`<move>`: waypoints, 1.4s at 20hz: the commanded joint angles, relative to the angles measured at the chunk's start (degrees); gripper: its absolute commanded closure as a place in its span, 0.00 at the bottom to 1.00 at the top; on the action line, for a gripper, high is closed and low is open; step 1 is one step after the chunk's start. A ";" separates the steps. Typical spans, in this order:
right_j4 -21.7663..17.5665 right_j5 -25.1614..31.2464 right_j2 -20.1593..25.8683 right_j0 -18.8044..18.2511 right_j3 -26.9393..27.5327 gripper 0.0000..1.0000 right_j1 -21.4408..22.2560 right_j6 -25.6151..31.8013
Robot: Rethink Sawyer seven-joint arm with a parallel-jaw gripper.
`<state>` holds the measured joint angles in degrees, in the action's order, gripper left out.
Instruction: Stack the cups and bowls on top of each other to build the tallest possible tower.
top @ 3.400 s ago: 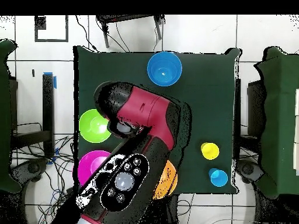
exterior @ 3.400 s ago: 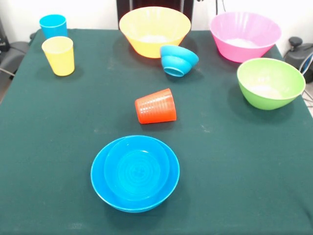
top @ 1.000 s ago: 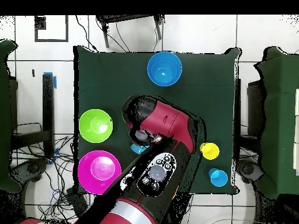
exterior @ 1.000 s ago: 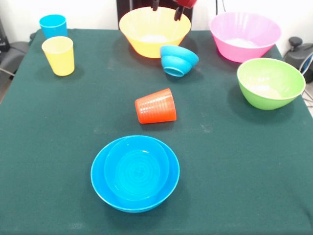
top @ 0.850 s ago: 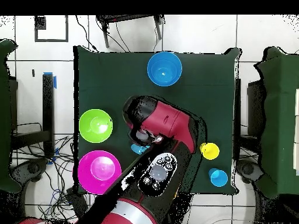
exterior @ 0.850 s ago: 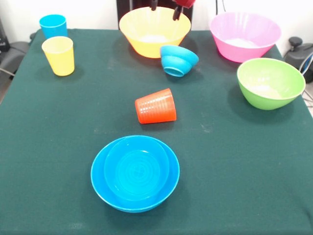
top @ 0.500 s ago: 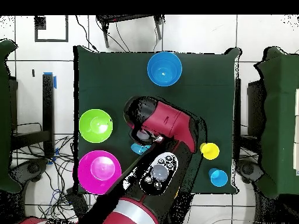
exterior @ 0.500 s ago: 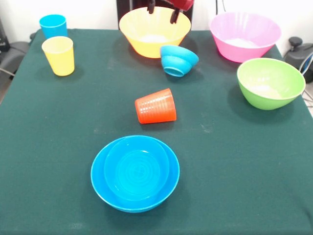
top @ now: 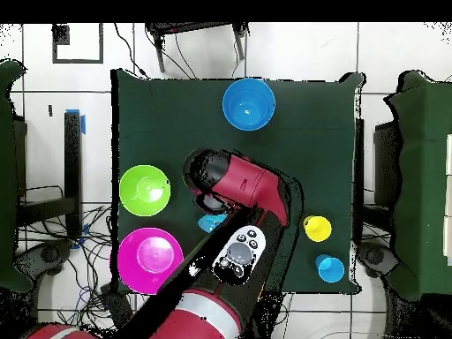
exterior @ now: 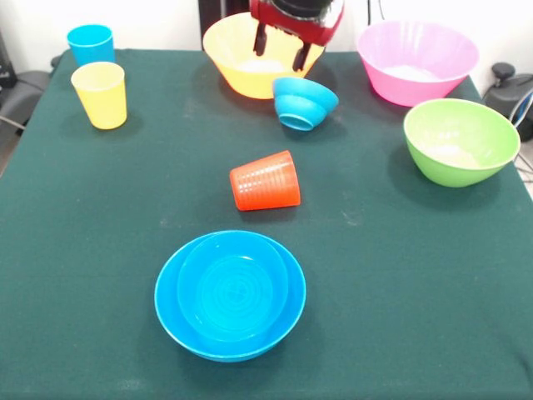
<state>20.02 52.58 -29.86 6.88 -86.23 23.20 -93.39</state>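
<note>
My gripper (exterior: 280, 48) hangs open at the far side of the table, in front of the large yellow-orange bowl (exterior: 241, 58), with nothing between its fingers. Just below it a small ridged blue bowl (exterior: 304, 102) lies tilted on its side. An orange-red ribbed cup (exterior: 265, 181) lies on its side mid-table. Nearer the front a smaller blue bowl sits nested in a medium blue bowl (exterior: 229, 293); this is the only stack. Upright at the far left stand the yellow cup (exterior: 100, 94) and the sky blue cup (exterior: 90, 43). At the right are the pink bowl (exterior: 416, 61) and the green bowl (exterior: 460, 140).
From overhead, the red arm (top: 238, 190) covers the table's middle and hides the orange-red cup and the yellow-orange bowl. Around it show the nested blue bowls (top: 249, 103), green bowl (top: 145, 190), pink bowl (top: 150, 259), yellow cup (top: 317, 229) and blue cup (top: 330, 268).
The gripper has come down from the top edge further into view over the yellow-orange bowl, closer to the small tilted blue bowl. Cups and bowls have not moved.
</note>
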 commanded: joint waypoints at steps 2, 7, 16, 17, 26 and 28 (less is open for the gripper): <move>1.33 -6.69 14.11 -3.21 -7.01 0.00 -3.13 -4.05; 1.60 -9.08 16.45 -3.67 -7.97 0.00 -3.03 -5.59; 1.60 -8.86 17.57 -2.84 -6.98 0.00 -2.39 -9.27; 1.56 -8.69 17.63 -2.82 -7.01 0.00 -2.18 -9.39; 2.80 -12.21 19.57 -2.79 -10.64 0.00 -1.53 -10.18; 1.99 -10.16 18.42 -1.62 -11.84 0.00 0.64 -10.77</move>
<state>20.91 46.01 -18.90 4.09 -93.16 23.51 -94.21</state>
